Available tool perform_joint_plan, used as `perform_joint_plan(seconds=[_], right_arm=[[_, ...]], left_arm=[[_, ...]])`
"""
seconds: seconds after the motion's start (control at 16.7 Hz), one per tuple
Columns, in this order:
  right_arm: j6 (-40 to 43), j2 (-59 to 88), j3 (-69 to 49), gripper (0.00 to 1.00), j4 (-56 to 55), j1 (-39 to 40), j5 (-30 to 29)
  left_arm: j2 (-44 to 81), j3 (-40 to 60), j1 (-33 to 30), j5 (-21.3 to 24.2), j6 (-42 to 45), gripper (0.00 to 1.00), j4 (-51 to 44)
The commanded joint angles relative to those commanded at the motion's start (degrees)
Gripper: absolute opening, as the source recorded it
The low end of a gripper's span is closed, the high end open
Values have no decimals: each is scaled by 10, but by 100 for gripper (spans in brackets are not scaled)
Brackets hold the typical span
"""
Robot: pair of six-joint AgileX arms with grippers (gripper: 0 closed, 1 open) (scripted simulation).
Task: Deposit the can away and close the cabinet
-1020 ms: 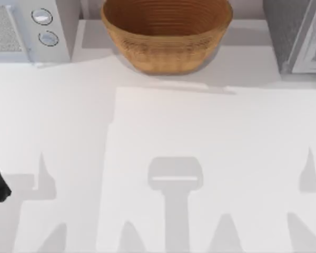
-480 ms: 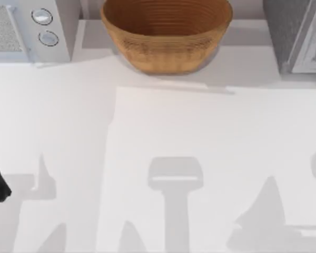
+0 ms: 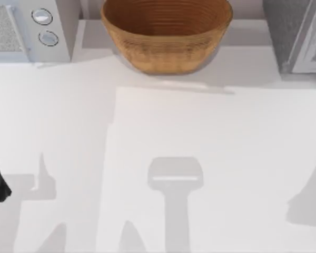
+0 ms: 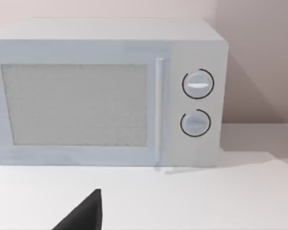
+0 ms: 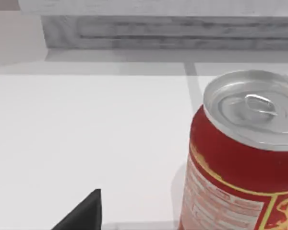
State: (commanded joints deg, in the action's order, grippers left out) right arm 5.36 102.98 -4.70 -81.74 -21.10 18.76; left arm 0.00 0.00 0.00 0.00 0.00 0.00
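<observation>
We are closing in on the can (image 5: 240,158) standing upright on the table (image 5: 86,143) before the cabinet (image 5: 158,28) (right claw state we cannot tell), needing a grasp next.

- The red can (image 5: 240,167) carries a pale label panel with rows of small print on its side, seen in the right wrist view; none of it can be read.
- A yellow-edged patch sits at the can's lower side; no word or brand can be made out on it.
- The microwave (image 4: 105,93) has two round dials (image 4: 198,84) on its front with a dark arc around each and no legible numbers.
</observation>
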Motion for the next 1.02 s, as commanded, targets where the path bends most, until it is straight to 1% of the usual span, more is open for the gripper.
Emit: perform_joint_plan(seconds=[0.24, 0.6, 1.02], right_arm=[[3, 76, -3, 100, -61, -16, 15], [3, 79, -3, 100, -62, -14, 14], [-11, 153, -106, 100, -38, 26, -27]], left_arm=[[0, 0, 0, 0, 0, 100, 0], [0, 0, 0, 0, 0, 100, 0], [0, 0, 0, 0, 0, 100, 0]])
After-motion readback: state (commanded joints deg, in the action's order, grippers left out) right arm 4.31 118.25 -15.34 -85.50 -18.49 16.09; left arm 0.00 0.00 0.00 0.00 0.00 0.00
